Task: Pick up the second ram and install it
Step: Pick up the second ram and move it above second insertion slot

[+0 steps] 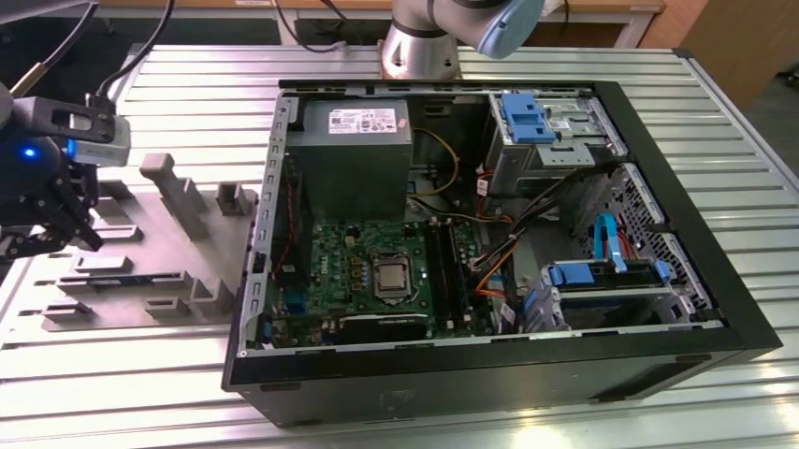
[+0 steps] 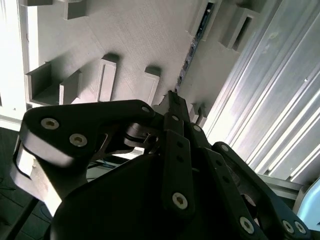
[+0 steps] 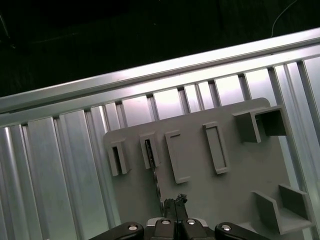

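Your gripper [image 3: 175, 201] hangs over the grey fixture plate [image 3: 200, 190], fingers drawn together with no gap between them. The second ram [image 2: 190, 52] stands on edge in the plate's slot, below the fingertips; they don't touch.

A robotics lab or workshop bench. A ribbed silver aluminium table top [image 1: 699, 122] carries an open black desktop computer case [image 1: 736, 327] with its green motherboard [image 1: 362, 271] exposed, beside a grey plastic fixture plate with raised blocks [image 1: 163, 253]. A silver-grey robot arm base [image 1: 421, 51] stands behind, with black cables [image 1: 290, 23] and wooden furniture [image 1: 736, 37] beyond.
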Robot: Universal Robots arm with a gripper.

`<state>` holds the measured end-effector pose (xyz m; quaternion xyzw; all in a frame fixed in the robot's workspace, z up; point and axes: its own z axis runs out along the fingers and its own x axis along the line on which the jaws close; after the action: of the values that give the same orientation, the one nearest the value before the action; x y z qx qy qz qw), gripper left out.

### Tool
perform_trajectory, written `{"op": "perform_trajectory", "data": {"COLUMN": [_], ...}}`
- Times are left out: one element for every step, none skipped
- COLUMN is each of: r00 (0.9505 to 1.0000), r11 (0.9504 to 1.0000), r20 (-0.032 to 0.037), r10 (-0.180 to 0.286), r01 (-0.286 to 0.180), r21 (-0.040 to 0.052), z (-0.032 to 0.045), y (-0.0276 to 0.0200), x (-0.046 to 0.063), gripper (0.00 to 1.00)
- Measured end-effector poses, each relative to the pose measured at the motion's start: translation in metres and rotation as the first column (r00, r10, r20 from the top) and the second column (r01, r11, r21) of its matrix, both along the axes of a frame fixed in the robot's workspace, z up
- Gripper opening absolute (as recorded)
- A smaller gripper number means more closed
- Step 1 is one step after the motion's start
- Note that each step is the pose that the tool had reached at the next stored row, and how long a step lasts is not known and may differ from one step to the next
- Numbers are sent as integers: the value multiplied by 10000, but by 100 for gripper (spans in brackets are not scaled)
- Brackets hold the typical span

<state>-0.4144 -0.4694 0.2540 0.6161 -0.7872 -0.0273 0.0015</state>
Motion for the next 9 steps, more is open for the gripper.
{"op": "perform_trajectory", "data": {"r00": [10000, 10000, 10000, 10000, 10000, 10000, 10000, 10000, 10000], "r11": [10000, 10000, 10000, 10000, 10000, 10000, 10000, 10000, 10000], "r20": [0, 0, 0, 1, 1, 0, -1, 0, 0], "r10": [0, -1, 0, 1, 1, 2, 4, 12, 32], "r01": [0, 1, 0, -1, -1, -2, -4, -12, -32], "r21": [0, -1, -1, 0, 0, 0, -1, 0, 0], "z": [-8, -14, -20, -26, -31, -36, -42, -49, -59], "y": [0, -1, -2, -5, -8, -10, -13, -14, -15], "x": [0, -1, 1, 4, 7, 11, 17, 26, 38], "gripper": [11, 11, 11, 11, 11, 11, 11, 11, 11]}}
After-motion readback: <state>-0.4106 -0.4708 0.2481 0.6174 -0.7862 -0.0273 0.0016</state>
